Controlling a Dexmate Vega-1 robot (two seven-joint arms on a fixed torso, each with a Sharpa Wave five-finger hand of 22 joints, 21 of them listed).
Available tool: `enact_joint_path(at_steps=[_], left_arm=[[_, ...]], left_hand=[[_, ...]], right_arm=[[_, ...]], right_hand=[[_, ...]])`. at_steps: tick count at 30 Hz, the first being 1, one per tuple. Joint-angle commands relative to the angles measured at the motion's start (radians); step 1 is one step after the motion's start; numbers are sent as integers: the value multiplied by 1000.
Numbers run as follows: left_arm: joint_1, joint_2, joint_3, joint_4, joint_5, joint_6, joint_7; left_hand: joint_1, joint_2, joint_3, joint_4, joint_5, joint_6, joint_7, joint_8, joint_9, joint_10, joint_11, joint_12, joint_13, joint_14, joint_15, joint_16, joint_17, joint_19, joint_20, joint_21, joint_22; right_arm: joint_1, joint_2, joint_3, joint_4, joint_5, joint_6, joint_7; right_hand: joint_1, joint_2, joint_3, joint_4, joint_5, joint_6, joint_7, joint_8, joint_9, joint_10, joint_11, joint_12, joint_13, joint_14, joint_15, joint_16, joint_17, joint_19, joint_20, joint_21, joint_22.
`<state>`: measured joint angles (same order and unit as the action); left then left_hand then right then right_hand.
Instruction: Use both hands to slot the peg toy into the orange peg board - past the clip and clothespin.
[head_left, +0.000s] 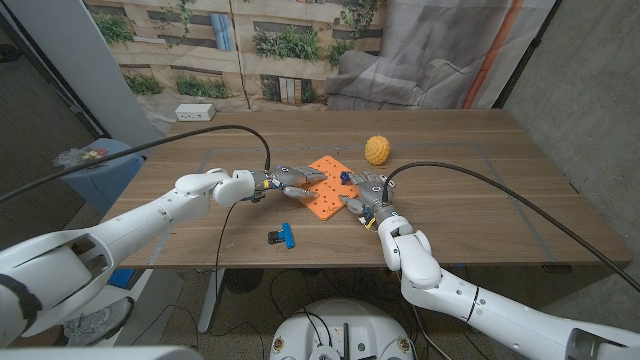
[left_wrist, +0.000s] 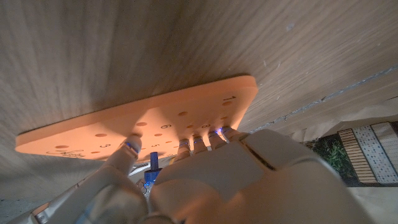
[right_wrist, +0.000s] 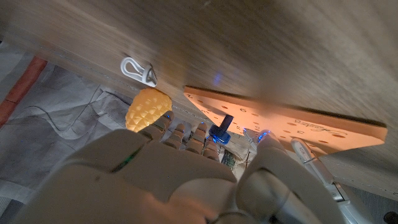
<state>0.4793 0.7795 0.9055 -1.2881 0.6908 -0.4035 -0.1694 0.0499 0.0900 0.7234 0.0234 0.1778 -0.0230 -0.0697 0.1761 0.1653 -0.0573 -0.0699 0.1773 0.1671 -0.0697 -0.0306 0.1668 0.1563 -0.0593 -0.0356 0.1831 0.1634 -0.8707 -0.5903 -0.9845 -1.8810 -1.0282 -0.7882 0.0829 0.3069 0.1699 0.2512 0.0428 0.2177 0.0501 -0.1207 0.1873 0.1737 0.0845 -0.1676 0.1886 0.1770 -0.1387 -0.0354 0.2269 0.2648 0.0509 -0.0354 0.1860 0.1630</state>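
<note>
— Right, where does it stand? Orange peg board (head_left: 325, 186) mid-table; left hand (head_left: 283, 181) on its near-left edge, fingertips (left_wrist: 132, 145) pressing the face by the holes, holding nothing.

— And the peg toy?

— Small blue piece (head_left: 346, 177) standing on the board's far right side; in the right wrist view it sits upright just off the right hand's (head_left: 368, 196) fingers. Whether it is seated in a hole or merely resting, I cannot tell; the view is dim there. That hand pinches nothing.

— The step, then?

— Seating the peg, I judge. Keep the left hand pinning the board so it cannot skate. Bring the right thumb and finger onto the peg's sides, hold it vertical, press straight down.

— Hazards?

— Blue clip (head_left: 285, 236) lies near the front edge, well apart. Yellow knobbly ball (head_left: 376, 150) beyond the board; avoid nudging it.
</note>
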Motion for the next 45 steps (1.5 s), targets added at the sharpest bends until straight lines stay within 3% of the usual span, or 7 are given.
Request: enact_joint_path(at_steps=[1,25,45], left_arm=[[8,5,-5,-15,1,2,-42],[27,10,-13,-40,4,16,-42],[39,21,-22,-58,5,26,-49]], left_hand=[[12,88,5,6,1,42,-2,7,8,44,-10,8,6,33,-70,11,12,24,-137,10,8],[12,89,5,9,1,42,-2,8,8,45,-9,8,6,33,-69,11,13,24,-137,9,8],[14,89,4,7,1,43,-2,8,8,45,-10,8,6,33,-70,10,12,24,-137,9,8]], right_arm=[[0,-4,0,-8,12,8,1],[-16,-2,7,-20,11,10,-35],[-30,14,32,-21,36,1,-105]], right_hand=[[-14,0,5,3,-7,13,-3,7,4,13,-3,2,3,8,-48,10,-1,5,-34,7,3],[-18,1,19,-4,-8,27,-10,8,4,18,-7,1,3,26,-51,15,-7,23,-37,9,3],[-20,-3,28,-15,-9,37,-26,8,5,29,-8,3,4,40,-46,18,-13,43,-21,11,3]])
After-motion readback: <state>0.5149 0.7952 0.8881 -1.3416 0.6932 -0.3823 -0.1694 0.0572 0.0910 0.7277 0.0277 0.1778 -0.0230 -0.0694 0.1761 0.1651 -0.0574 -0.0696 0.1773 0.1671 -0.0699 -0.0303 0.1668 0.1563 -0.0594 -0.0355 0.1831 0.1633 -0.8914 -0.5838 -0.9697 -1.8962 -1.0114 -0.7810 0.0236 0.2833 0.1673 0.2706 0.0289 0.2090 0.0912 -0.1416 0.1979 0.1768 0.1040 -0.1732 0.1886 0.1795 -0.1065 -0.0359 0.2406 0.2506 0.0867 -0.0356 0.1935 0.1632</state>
